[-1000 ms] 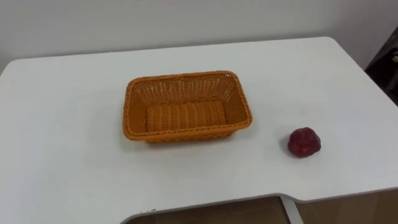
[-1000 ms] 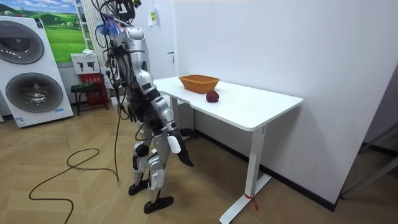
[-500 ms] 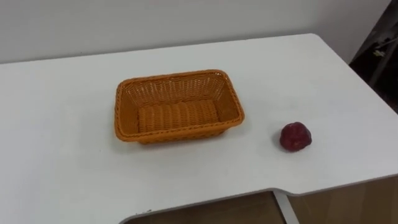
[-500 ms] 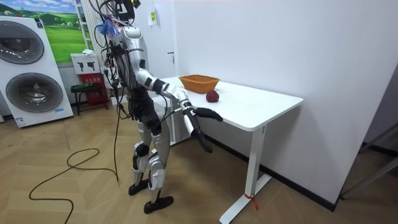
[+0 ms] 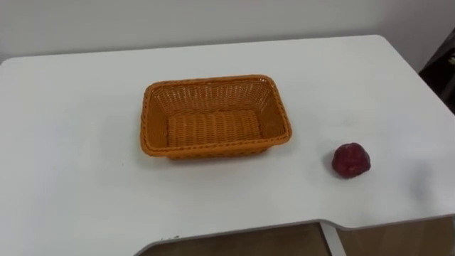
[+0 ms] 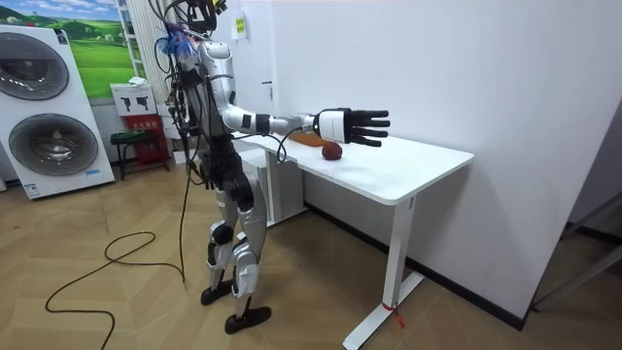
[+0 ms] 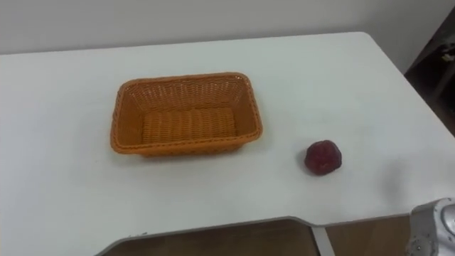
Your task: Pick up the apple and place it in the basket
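Apple [image 5: 350,160] lies on white table [image 5: 71,156], right of the empty basket [image 5: 213,150]. Right hand [image 6: 352,124], fingers spread, hovers off to the right of it. Reaching step; next, lower and grasp.

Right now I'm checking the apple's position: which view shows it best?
Left eye view: the apple lies clear on the table, right of the basket. Right eye view shows the same. Room view shows it small, beyond the open right robot hand.
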`<state>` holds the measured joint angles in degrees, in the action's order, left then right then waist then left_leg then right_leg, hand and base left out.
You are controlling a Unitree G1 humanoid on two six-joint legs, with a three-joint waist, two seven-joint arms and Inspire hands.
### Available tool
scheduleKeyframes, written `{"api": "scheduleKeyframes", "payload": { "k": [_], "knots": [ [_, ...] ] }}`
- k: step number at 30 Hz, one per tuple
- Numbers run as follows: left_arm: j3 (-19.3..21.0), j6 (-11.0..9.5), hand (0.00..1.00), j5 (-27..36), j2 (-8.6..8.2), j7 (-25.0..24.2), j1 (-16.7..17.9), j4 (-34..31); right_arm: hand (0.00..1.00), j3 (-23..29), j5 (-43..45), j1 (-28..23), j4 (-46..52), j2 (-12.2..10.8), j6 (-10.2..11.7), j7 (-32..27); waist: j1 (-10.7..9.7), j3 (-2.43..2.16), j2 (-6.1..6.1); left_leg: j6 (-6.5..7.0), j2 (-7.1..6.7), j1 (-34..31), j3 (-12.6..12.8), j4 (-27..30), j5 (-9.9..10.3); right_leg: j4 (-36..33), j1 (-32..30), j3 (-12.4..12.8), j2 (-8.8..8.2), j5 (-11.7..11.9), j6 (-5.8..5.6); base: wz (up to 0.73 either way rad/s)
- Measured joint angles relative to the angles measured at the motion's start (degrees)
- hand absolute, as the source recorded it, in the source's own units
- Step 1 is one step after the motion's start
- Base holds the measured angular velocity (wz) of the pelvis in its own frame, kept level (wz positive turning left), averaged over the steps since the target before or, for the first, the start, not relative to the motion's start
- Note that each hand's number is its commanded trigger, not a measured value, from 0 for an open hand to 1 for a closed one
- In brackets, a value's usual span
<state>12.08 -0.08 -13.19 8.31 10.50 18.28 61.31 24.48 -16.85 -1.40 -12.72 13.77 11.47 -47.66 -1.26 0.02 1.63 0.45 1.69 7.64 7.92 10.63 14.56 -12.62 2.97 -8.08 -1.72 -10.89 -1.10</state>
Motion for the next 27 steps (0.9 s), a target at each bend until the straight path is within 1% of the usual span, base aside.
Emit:
{"api": "scheduleKeyframes", "payload": {
  "k": [2,7,10,13,14,18,20,25,27],
  "knots": [
    [-1.31,-0.32,0.00,0.07,0.24,0.00,-0.05,0.01,0.00,-3.15,2.65,-0.01,0.05,-0.01,-0.01,2.04,0.08,0.09,0.14,0.00,0.02,0.11,-0.03,-0.01,0.00,0.03,0.02,0.10,0.02,0.01,0.01,-0.03],
    [-3.51,-1.53,0.00,0.03,0.46,-0.24,-0.01,0.03,0.00,-7.74,6.52,-0.39,0.41,0.04,0.01,7.27,0.16,0.16,0.26,0.00,0.06,0.12,-0.10,0.03,0.00,0.03,0.07,0.00,0.02,0.07,0.07,0.00],
    [-4.25,-1.68,0.00,-0.02,0.86,-0.81,0.04,0.11,0.00,-10.89,8.39,-1.02,0.35,0.04,0.02,10.99,0.37,0.27,0.38,0.00,0.15,-0.01,-0.15,0.15,0.00,-0.02,0.17,-0.20,0.06,0.16,0.19,0.00],
    [-4.78,-1.80,0.00,-0.07,1.32,-1.21,0.08,0.32,0.00,-14.15,8.47,-2.55,0.22,0.04,0.00,14.62,0.51,0.36,0.53,0.00,0.23,-0.11,-0.16,0.19,0.00,-0.03,0.18,-0.56,0.05,0.24,0.27,0.03],
    [-4.99,-1.80,0.00,-0.09,1.40,-1.21,0.08,0.32,0.00,-15.24,8.97,-3.07,0.06,0.04,-0.14,16.17,0.85,0.40,0.52,0.00,0.24,-0.18,-0.19,0.17,0.00,-0.02,0.10,-0.60,0.05,0.27,0.30,0.00],
    [-6.60,-1.57,0.00,-0.04,1.54,-1.29,-0.12,0.24,0.00,-17.71,13.85,-4.24,-0.21,0.01,-0.45,19.86,1.13,0.40,0.36,-0.01,0.25,-0.27,-0.20,0.15,0.01,0.01,0.14,-0.66,0.06,0.27,0.30,0.00],
    [-6.71,-1.49,0.00,-0.03,1.56,-2.13,-0.29,0.26,0.00,-18.98,17.27,-4.67,-0.24,-0.02,-0.61,22.24,1.22,0.41,0.24,-0.01,0.26,-0.32,-0.20,0.13,0.01,0.04,0.14,-0.68,0.08,0.28,0.30,0.00],
    [-6.90,-1.09,0.00,-0.03,1.48,-2.41,-0.43,0.69,0.00,-20.58,19.45,-4.87,-4.56,-0.28,-0.62,23.60,1.63,0.25,-0.05,-0.01,0.26,-0.06,-0.23,0.16,0.01,0.17,0.55,-0.84,0.07,0.29,0.29,0.00],
    [-6.90,-0.65,0.00,-0.06,1.46,-2.55,-0.43,0.69,0.00,-21.06,19.50,-4.80,-4.57,-0.40,-0.22,24.19,1.69,0.08,-0.22,-0.01,0.27,0.01,-0.26,0.17,0.00,0.36,0.68,-0.90,0.07,0.30,0.28,0.02]
  ]
}}
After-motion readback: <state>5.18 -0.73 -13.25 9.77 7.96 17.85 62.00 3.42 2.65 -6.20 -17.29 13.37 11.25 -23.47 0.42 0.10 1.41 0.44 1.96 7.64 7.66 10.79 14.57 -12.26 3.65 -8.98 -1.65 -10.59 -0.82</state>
